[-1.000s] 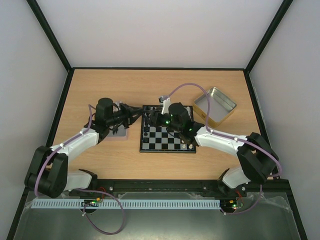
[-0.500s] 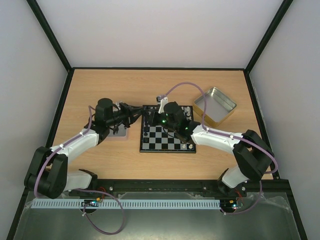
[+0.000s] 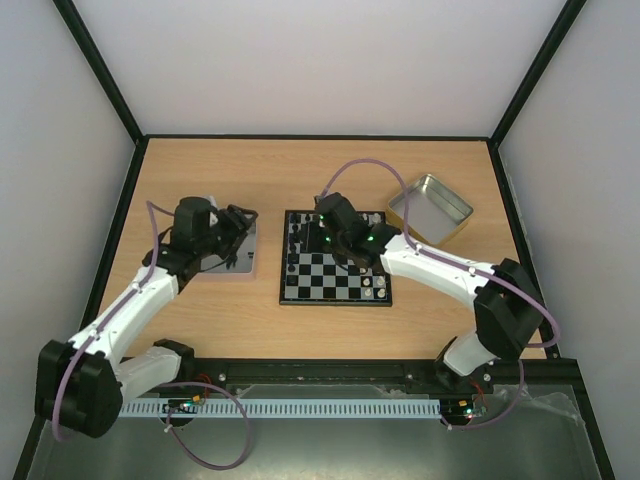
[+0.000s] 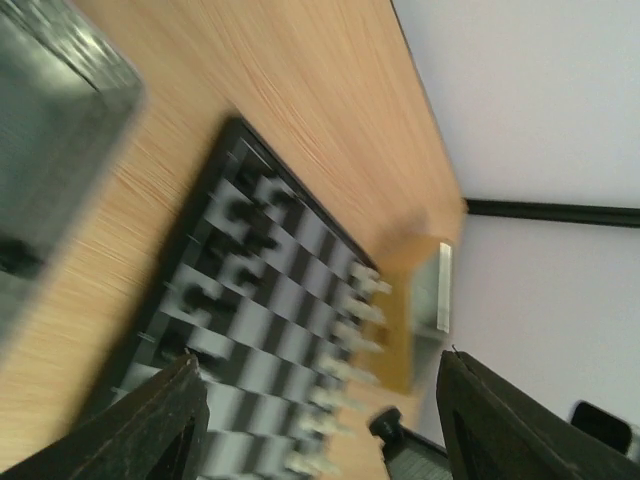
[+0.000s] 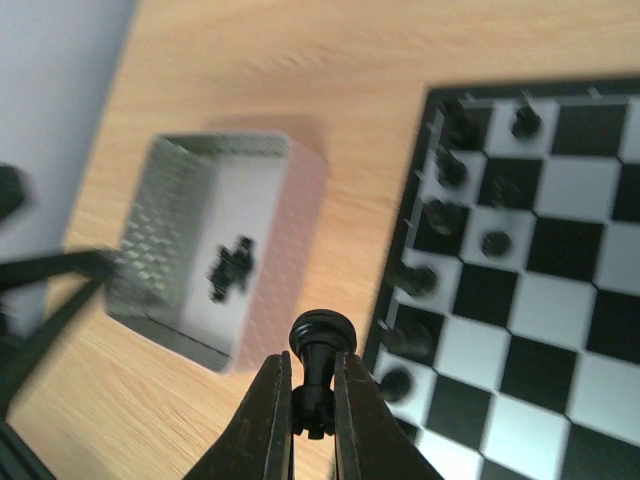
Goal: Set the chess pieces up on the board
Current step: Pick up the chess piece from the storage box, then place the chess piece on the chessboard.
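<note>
The board [image 3: 335,270] lies mid-table, with black chess pieces [image 5: 443,168] standing in its left columns. My right gripper [image 5: 312,410] is shut on one black chess piece [image 5: 321,345], held by its stem above the board's [image 5: 560,270] left part. From above, the right gripper [image 3: 312,240] hangs over the board's left part. My left gripper [image 3: 238,230] hovers above the metal tray [image 3: 240,268]. The left wrist view shows its fingers [image 4: 165,420] wide apart with nothing between them, looking across the blurred board [image 4: 260,290].
A few black pieces [image 5: 230,265] lie in the metal tray [image 5: 170,230] left of the board. Pale pieces [image 4: 350,310] line the board's right side. A gold tin [image 3: 430,212] stands at the back right. Black frame rails border the table.
My left gripper has drawn back from the board's left edge to above the tray and has opened. My right gripper has shut on a black piece and taken it from the left gripper, staying over the board's left part.
</note>
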Robot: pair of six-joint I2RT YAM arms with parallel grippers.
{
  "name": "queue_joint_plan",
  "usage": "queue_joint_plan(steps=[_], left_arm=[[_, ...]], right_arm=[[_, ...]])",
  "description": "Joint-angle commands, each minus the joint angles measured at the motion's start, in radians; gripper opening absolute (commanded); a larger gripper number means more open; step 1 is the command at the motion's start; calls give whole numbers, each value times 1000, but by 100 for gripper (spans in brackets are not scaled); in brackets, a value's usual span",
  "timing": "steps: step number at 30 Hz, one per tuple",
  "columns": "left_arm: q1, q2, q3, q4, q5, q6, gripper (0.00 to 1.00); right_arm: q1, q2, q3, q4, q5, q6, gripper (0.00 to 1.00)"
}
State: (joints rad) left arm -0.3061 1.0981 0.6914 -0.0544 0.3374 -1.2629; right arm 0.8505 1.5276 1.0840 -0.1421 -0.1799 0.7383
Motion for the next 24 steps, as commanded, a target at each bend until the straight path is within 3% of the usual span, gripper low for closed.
queue_joint_plan(steps=[1, 6, 10, 16, 24], left_arm=[[21, -86, 68, -235, -251, 397, 65], [39, -158, 134, -321, -374, 641, 66], [35, -211, 118, -336, -471, 737, 66], [-16, -285, 83, -359, -651, 763, 69], [-62, -334, 72, -365, -716, 728, 71]], right_arm=[[23, 46, 64, -367, 22, -26, 2], [86, 103, 140, -522, 31, -11, 2], [153, 173, 205, -588, 34, 23, 2], [218, 293, 297, -637, 31, 65, 2], [235, 406, 349, -641, 25, 109, 2]])
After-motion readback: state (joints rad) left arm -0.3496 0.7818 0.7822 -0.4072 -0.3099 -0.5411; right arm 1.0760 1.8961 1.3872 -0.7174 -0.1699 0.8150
